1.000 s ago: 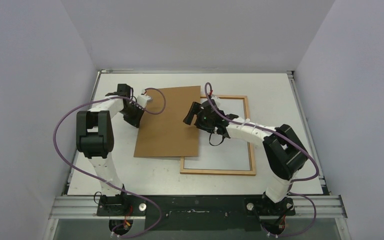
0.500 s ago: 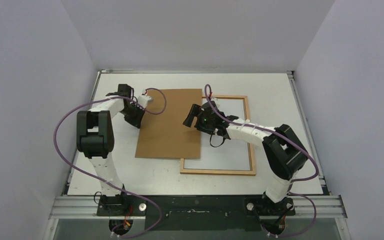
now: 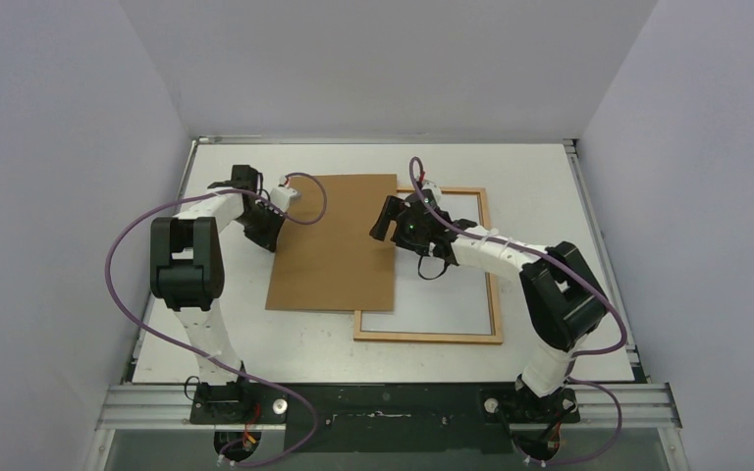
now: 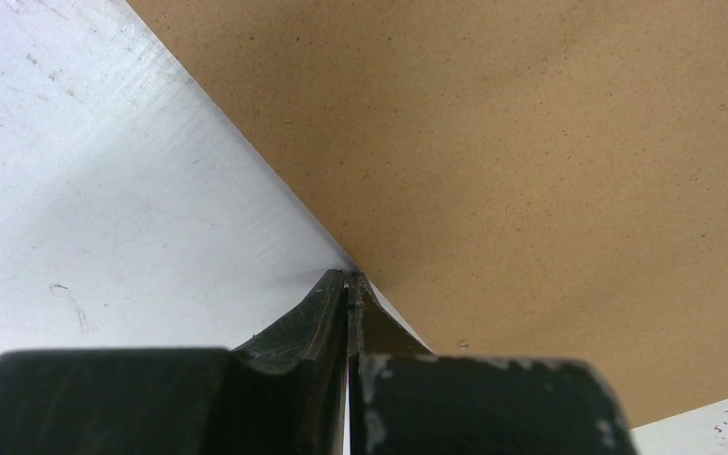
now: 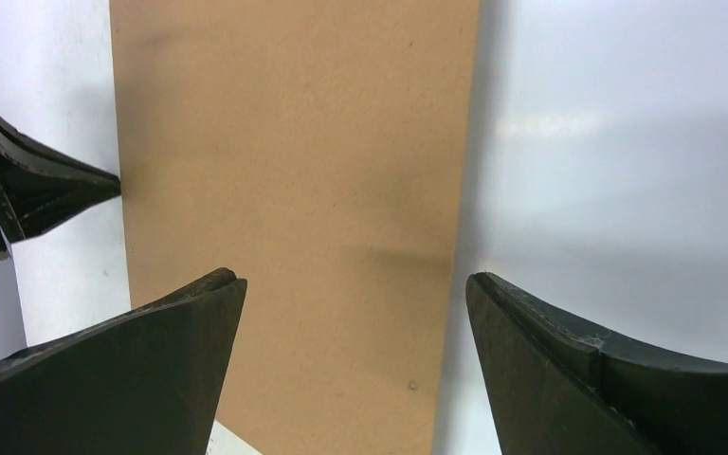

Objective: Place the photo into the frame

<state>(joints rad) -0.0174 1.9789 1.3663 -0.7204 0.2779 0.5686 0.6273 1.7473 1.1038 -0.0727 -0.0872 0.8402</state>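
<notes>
The frame, with a narrow light-wood border, lies flat at centre right, plain white inside it. I cannot pick out the photo. A brown fibreboard sheet lies over the frame's left side. My left gripper is shut, its tips against the sheet's left edge and holding nothing; its fingertips also show in the right wrist view. My right gripper hovers open over the sheet's right edge, nothing between its fingers.
The white table is walled by grey panels on three sides. A metal rail with both arm bases runs along the near edge. Purple cables loop off each arm.
My right gripper has drawn back to the right and slightly farther away, staying open. The fibreboard sheet has shifted a little to the right. The left gripper stays shut at the sheet's edge.
</notes>
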